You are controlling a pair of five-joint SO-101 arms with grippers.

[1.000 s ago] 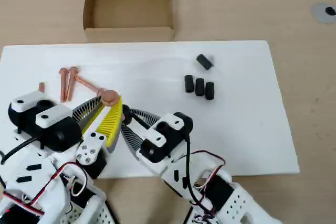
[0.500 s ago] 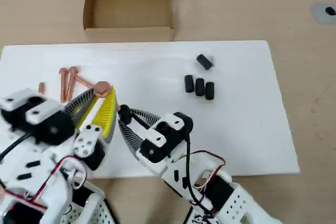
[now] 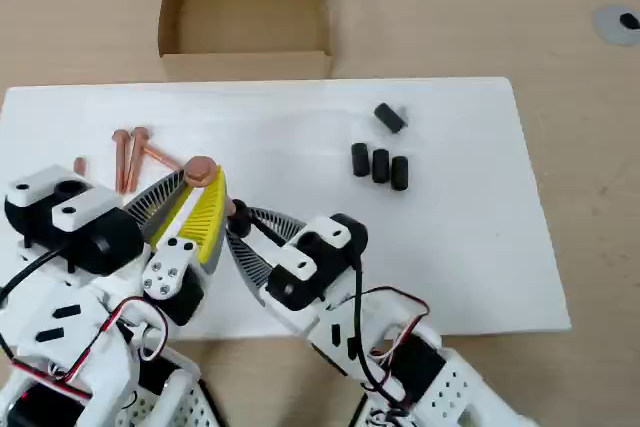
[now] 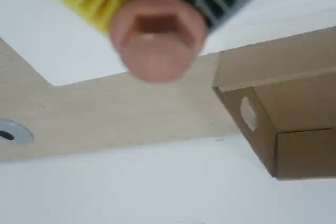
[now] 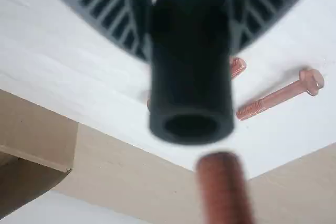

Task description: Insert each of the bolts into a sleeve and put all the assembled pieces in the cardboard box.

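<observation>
- The left gripper is clamping a copper bolt between its yellow finger and its grey finger.
- The bolt is sticking out past the fingertips. In the high view its flanged hexagonal head is facing up, and its shaft is slanting down toward the right arm.
- The bolt is threaded at its end and copper-coloured, with a round flange under the hex head.
- The right gripper is pinching a sleeve between its two dark ribbed fingers.
- The sleeve is a short, matt black cylinder with an open round bore, and its mouth is facing the bolt's shaft.
- In the right wrist view the shaft's end is sitting just beside the sleeve's mouth and outside the bore. Whether the two are touching I cannot tell.
- Both held pieces are hanging over the near left part of the white mat, between the two arms.
- The loose bolts are lying on the mat just beyond the left arm. Two are lying side by side with their heads at the far end, and a third is lying at an angle beside them. A short copper end is also showing at the arm's edge.
- The spare sleeves are lying well apart to the right. Three are standing in a close row, and a fourth is lying tilted a little beyond them.
- The cardboard box is sitting open on the wooden table, touching the mat's far edge, with bare cardboard showing inside it.
</observation>
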